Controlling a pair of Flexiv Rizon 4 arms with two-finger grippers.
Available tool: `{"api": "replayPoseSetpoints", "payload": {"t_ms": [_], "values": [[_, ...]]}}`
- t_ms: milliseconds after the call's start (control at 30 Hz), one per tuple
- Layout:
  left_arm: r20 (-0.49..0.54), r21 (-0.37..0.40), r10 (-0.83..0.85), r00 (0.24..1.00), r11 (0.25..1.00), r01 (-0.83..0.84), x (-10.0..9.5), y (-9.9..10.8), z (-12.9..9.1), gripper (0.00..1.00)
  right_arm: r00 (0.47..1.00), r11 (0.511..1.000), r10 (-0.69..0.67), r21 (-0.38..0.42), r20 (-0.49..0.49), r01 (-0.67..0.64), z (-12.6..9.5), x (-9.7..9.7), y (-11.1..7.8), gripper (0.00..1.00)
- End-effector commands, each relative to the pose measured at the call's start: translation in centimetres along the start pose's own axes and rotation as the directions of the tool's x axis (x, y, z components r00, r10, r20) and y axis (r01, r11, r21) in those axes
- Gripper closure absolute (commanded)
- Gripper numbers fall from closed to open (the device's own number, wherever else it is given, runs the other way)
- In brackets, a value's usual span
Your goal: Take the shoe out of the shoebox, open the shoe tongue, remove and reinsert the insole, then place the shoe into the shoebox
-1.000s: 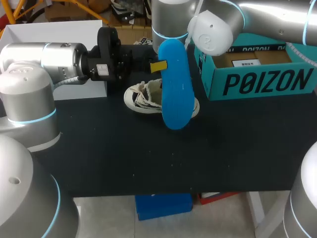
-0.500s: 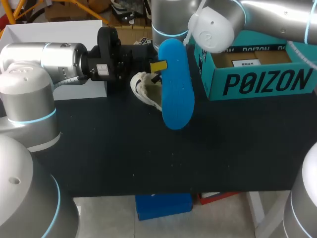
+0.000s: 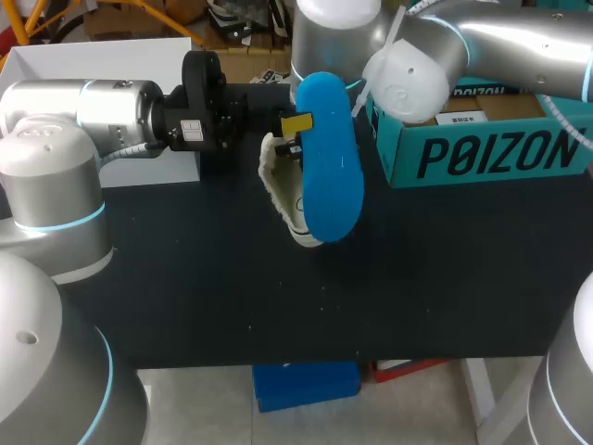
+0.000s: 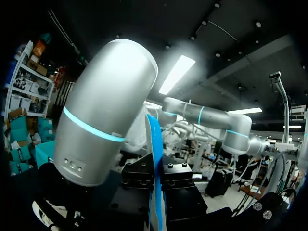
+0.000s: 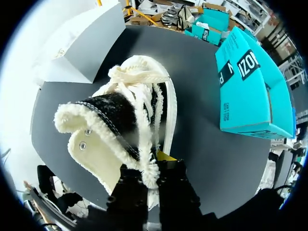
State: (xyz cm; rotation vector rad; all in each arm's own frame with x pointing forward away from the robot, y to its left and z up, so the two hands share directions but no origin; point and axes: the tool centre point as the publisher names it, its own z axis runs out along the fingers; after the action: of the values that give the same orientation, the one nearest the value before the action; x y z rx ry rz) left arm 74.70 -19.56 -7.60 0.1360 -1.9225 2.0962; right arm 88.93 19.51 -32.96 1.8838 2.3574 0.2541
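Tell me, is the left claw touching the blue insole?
Touching. In the left wrist view the blue insole stands edge-on, pressed from both sides between the two black fingers of the left claw.

Probably robot lab, black table (image 3: 204, 297), left arm (image 3: 93, 111), right arm (image 3: 510, 37)

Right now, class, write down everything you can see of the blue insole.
The blue insole is a plain, smooth, foam-like slab with rounded ends, out of the white shoe. The left tool is shut on one long edge near its far end. In the head view its broad face shows, partly hiding the white shoe; whether the two touch cannot be told. In the left wrist view it is edge-on and thin.
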Motion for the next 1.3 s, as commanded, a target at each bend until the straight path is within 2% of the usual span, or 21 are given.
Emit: {"api": "replayPoseSetpoints", "payload": {"t_ms": [33, 800, 1100, 1133, 1167, 1300], "values": [[0.005, 0.001, 0.002, 1.000, 1.000, -0.002, 0.0, 0.1, 0.2, 1.00, 0.980, 0.979, 0.200, -0.033, -0.011, -0.200, 1.1, 0.0, -0.6, 1.00], [0.005, 0.001, 0.002, 1.000, 1.000, -0.002, 0.0, 0.1, 0.2, 1.00, 0.972, 0.972, 0.234, -0.007, -0.036, -0.235, 5.4, -1.0, -1.5, 1.00], [0.005, 0.001, 0.002, 1.000, 1.000, -0.002, 0.0, 0.1, 0.2, 1.00, 0.975, 0.976, 0.212, -0.026, -0.069, -0.214, 6.1, -1.8, -1.9, 0.98], [0.005, 0.001, 0.002, 1.000, 1.000, -0.002, 0.0, 0.1, 0.2, 1.00, 0.975, 0.977, 0.211, -0.026, -0.069, -0.213, 6.1, -1.9, -1.9, 0.78], [0.005, 0.001, 0.002, 1.000, 1.000, -0.002, 0.0, 0.1, 0.2, 1.00, 0.976, 0.977, 0.208, -0.027, -0.067, -0.210, 6.0, -2.0, -2.0, 0.00], [0.005, 0.001, 0.002, 1.000, 1.000, -0.002, 0.0, 0.1, 0.2, 1.00, 0.976, 0.977, 0.207, -0.034, -0.065, -0.209, 5.7, -2.5, -2.1, 0.00]]}}
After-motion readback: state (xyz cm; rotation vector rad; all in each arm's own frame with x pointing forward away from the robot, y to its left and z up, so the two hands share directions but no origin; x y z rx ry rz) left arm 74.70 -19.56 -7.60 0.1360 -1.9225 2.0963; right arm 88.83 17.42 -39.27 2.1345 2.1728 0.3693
